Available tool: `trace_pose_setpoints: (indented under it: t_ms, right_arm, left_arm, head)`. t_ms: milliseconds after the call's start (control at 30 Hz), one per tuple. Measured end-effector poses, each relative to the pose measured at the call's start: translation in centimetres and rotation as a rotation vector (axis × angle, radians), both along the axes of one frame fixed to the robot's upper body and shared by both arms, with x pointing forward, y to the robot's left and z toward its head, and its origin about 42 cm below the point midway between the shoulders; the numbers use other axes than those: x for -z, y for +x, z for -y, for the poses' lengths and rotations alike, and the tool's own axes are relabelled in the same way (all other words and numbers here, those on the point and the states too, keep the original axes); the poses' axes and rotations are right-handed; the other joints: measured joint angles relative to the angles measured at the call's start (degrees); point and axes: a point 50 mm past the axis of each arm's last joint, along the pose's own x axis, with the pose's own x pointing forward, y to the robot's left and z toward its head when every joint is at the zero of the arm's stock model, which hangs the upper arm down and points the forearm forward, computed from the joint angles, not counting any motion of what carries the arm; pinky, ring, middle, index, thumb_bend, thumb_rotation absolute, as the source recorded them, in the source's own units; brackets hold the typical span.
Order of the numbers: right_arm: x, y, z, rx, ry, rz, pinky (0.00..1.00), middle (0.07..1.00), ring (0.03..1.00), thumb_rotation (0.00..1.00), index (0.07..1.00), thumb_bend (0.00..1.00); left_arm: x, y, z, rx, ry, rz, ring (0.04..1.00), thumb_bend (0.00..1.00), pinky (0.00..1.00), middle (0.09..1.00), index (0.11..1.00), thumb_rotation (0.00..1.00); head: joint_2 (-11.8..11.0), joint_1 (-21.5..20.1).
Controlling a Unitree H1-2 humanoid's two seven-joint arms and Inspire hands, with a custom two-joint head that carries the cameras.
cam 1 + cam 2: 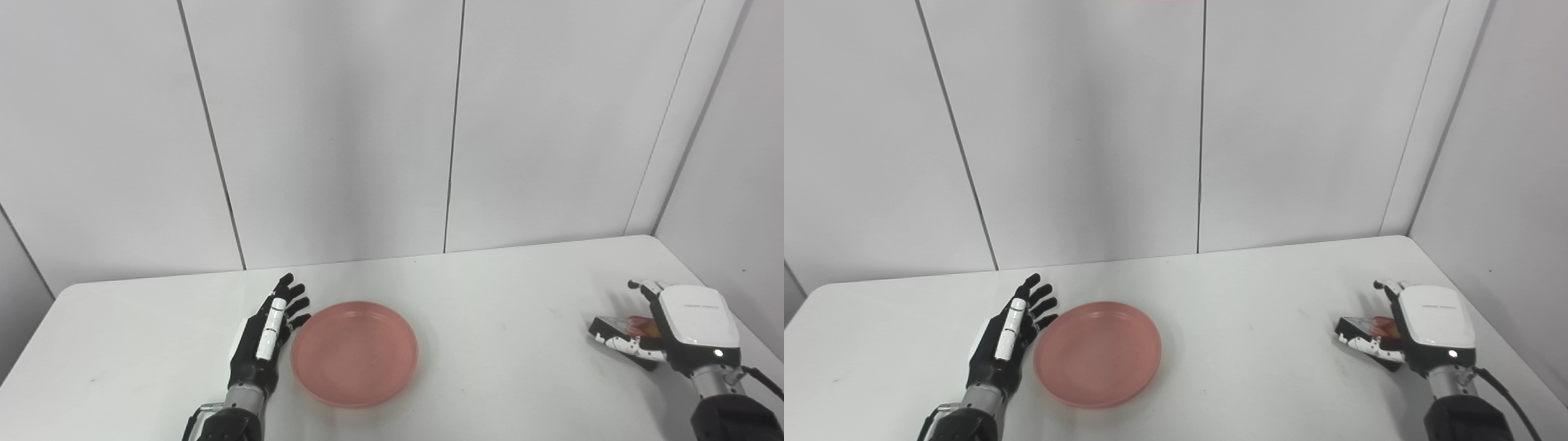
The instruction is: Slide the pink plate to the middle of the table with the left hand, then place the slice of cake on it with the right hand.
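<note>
Although the round, shallow, translucent pink plastic plate (354, 353) lies nearest the camera and not far off the middle of the white worktop (490, 294), it sits somewhat left of centre, so the sliding step looks largely done or close to it. The black-and-white left hand (267, 334) stands on edge just beside the plate's left rim, its fingers (294, 304) straight and slightly fanned, holding nothing; whether they touch the rim I cannot tell. Well apart at the right side, and a little farther back, the white-backed right hand (667, 327) curls around the dark-based slice of cake with red-orange topping (631, 326), fingers apparently closing on it low at the worktop. Carrying the cake across and setting it on the plate remains.
</note>
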Motion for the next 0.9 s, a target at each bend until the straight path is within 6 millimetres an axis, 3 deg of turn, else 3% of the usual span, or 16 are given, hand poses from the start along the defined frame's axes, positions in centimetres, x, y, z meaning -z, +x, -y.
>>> trace_pose_setpoints:
  t_ms: [167,300,567,733,900]
  right_arm:
    - [0.9,0.1,0.3,0.017,0.018,-0.038,0.58,0.724,0.675,0.76,0.718,0.8]
    - [1.3,0.1,0.5,0.023,0.02,-0.059,0.53,0.672,0.609,0.71,0.687,0.78]
    - [1.3,0.5,1.4,0.037,0.041,-0.074,0.49,0.631,0.562,0.75,0.647,0.74]
    - [1.0,1.0,1.9,0.049,0.071,-0.075,0.39,0.503,0.458,0.65,0.556,0.66]
    - [1.1,1.4,2.0,0.047,0.088,-0.055,0.19,0.306,0.244,0.6,0.359,0.55]
  left_arm:
    - [-0.1,0.0,0.0,0.001,-0.002,-0.006,0.856,0.67,0.78,0.879,0.896,0.86]
    - [-0.1,0.0,0.0,0.002,-0.001,-0.009,0.851,0.67,0.77,0.879,0.896,0.87]
    - [0.0,-0.3,0.1,0.005,0.004,-0.011,0.844,0.66,0.76,0.88,0.894,0.88]
    - [-0.1,-0.3,0.1,0.006,0.005,-0.015,0.84,0.67,0.76,0.879,0.892,0.86]
    - [-0.1,-0.4,0.1,0.006,0.005,-0.018,0.833,0.67,0.75,0.872,0.887,0.87]
  head:
    - [0.0,0.0]
    - [0.3,0.1]
    - [0.4,0.4]
    - [0.6,0.5]
    - [0.7,0.5]
